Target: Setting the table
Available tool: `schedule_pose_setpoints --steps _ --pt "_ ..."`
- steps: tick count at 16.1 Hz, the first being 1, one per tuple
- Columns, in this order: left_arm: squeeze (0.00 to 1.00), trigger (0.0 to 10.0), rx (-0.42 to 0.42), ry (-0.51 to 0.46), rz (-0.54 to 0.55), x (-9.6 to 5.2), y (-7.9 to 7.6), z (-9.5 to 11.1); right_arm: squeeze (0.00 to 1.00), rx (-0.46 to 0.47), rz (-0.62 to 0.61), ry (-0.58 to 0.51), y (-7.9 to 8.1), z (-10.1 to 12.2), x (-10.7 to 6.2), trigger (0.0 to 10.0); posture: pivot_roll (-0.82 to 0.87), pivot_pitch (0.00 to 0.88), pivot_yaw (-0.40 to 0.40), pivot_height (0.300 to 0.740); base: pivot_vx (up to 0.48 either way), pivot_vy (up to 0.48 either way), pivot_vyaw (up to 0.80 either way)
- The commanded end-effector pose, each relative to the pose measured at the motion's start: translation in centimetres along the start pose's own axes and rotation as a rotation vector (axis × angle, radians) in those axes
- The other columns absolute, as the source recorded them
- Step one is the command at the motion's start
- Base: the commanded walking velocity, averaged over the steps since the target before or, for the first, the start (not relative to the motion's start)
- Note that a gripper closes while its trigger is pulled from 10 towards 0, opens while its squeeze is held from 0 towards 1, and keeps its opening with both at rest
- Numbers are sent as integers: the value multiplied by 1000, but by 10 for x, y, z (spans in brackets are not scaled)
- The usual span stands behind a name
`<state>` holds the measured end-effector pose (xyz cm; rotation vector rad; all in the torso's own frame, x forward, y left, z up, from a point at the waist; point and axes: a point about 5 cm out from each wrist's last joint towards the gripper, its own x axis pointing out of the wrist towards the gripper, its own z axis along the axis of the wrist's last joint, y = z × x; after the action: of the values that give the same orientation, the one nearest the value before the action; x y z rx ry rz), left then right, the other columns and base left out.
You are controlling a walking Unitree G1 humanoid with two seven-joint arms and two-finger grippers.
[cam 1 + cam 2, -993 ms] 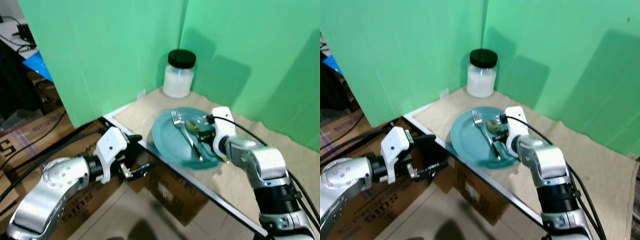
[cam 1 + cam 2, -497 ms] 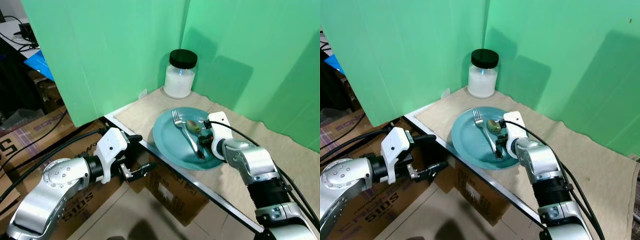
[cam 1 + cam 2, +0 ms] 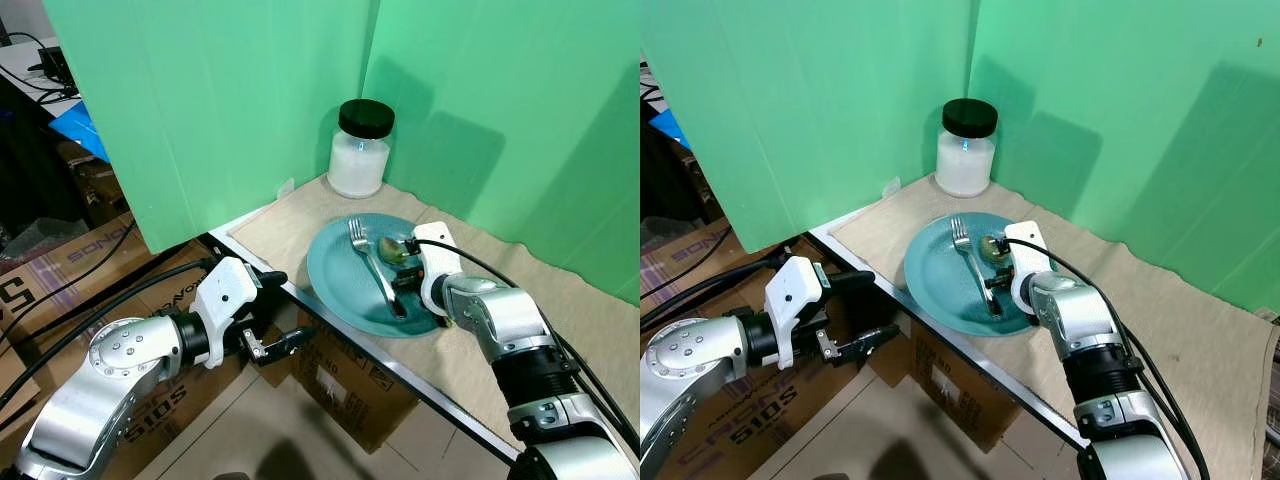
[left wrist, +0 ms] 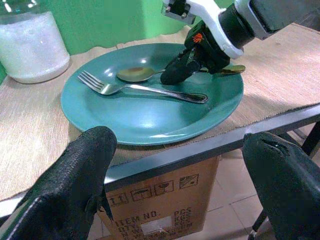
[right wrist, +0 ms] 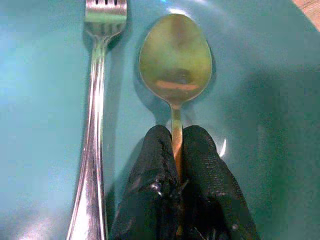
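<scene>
Two right fingers [image 5: 200, 145] pinch spoon [image 5: 175, 60] handle on plate [image 3: 335, 290], fork [image 5: 97, 100] beside; left fingers [image 4: 82, 165] spread.

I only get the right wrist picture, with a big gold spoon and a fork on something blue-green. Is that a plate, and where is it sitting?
Observer: Yes, a round teal plate, lying on a beige woven cloth near the table's front edge.
Operator: Is anything else on the table?
Observer: A glass jar with a black lid, filled with something white, stands in the corner behind the plate, against the green walls.
Operator: Where's the other arm?
Observer: The left gripper hovers just off the table's front edge, above a cardboard box, with its fingers spread wide and nothing in them.
Operator: How far does my spoon reach?
Observer: The gold spoon has its handle end sticking out over the plate's rim, behind the right gripper.
</scene>
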<state>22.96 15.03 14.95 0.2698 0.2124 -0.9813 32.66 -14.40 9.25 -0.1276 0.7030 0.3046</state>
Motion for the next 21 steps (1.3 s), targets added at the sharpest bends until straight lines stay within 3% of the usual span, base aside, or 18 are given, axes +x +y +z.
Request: schedule_pose_setpoints --steps 1,8,11,12,14,15,16,17,18,20,21 --pt "0 10000 12 -4 -4 1 0 2 0 -3 17 26 -1 -2 1 0 91 0 -79 740 0 0 0" --pt "0 10000 23 -9 -3 2 1 3 0 -7 66 -12 1 9 -7 0 95 0 -79 740 0 0 0" --pt "0 10000 18 -51 23 1 5 12 0 52 87 -175 -6 31 -37 0 93 0 -69 740 0 0 0" --pt "0 10000 10 -95 18 2 3 20 0 71 75 -289 -11 39 -61 0 87 0 -60 740 0 0 0" --pt "0 10000 7 -136 53 5 5 27 0 60 70 -402 -11 41 -83 0 82 0 -55 740 0 0 0" --pt "0 10000 29 -164 180 11 11 34 0 10 16 -509 -8 33 -107 471 71 0 -50 740 0 0 0" --pt "0 10000 39 -168 263 13 15 36 0 2 -4 -542 -6 28 -115 8235 64 0 -47 740 0 0 0" --pt "0 10000 38 -170 324 15 18 37 0 44 0 -550 -3 24 -118 10000 56 0 -41 740 0 0 0" --pt "0 10000 12 -150 427 20 16 36 0 147 -70 -632 -1 14 -128 10000 40 0 -24 740 0 0 0" --pt "0 10000 23 -118 451 22 13 31 0 204 -121 -640 2 8 -130 10000 30 0 -22 740 0 0 -400" --pt "0 10000 14 -105 494 20 12 24 0 234 -219 -654 0 3 -134 10000 33 0 -34 740 0 0 -800"
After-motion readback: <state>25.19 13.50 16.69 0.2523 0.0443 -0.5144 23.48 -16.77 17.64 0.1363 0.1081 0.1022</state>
